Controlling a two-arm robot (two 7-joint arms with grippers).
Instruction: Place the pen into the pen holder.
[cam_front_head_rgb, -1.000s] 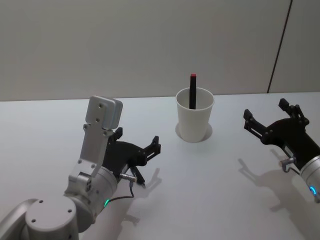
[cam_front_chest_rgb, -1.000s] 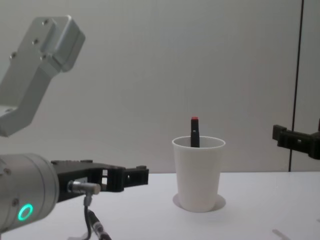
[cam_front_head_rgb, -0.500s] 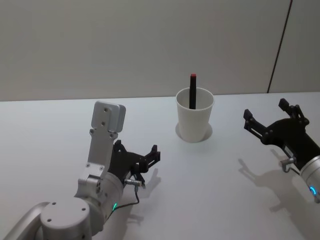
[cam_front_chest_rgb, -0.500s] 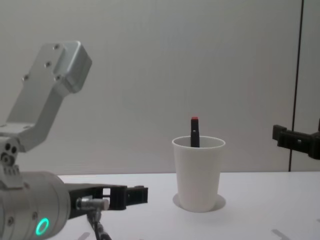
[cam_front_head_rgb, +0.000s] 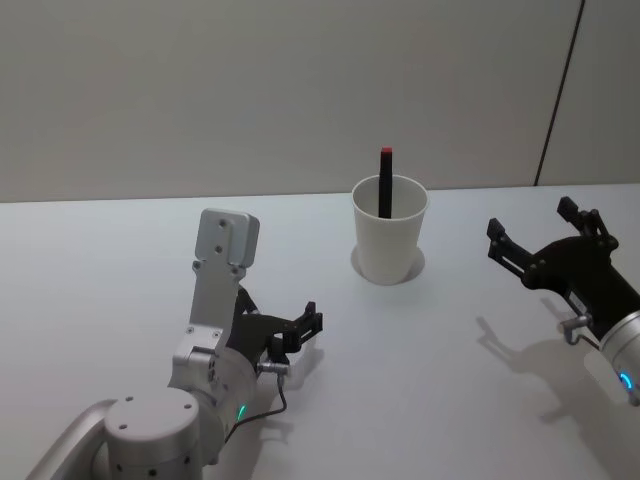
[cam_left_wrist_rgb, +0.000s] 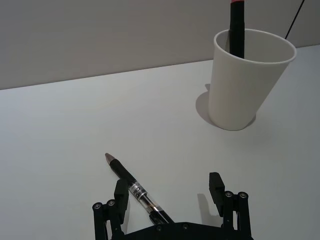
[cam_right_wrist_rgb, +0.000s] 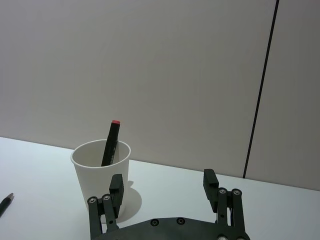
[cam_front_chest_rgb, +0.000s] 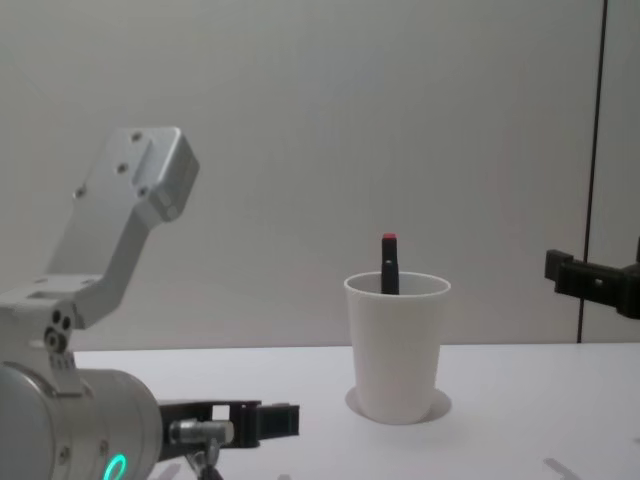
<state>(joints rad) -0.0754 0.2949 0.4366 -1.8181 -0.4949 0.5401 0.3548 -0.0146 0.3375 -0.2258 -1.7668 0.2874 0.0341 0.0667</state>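
A black pen (cam_left_wrist_rgb: 134, 189) with a clear barrel lies flat on the white table (cam_left_wrist_rgb: 65, 130). My left gripper (cam_left_wrist_rgb: 168, 192) hangs low over it, open, with the pen between its fingers and closer to one finger (cam_left_wrist_rgb: 120, 196). This gripper also shows in the head view (cam_front_head_rgb: 295, 335) and the chest view (cam_front_chest_rgb: 270, 420). The pen holder (cam_front_head_rgb: 390, 238) is a white paper cup standing farther back, seen too from the chest (cam_front_chest_rgb: 397, 345) and both wrists (cam_left_wrist_rgb: 245, 80) (cam_right_wrist_rgb: 100, 172). A black marker with a red cap (cam_front_head_rgb: 385, 180) stands in it. My right gripper (cam_front_head_rgb: 530, 225) hovers open to the right of the cup.
The white table runs up to a plain grey wall (cam_front_head_rgb: 250, 90) just behind the cup. A dark vertical seam (cam_front_head_rgb: 560, 90) marks the wall at the right. Open tabletop lies between the pen and the cup.
My left arm has swung down, bringing its open gripper lower toward the table over the pen. The right arm, the cup and the marker have stayed still.
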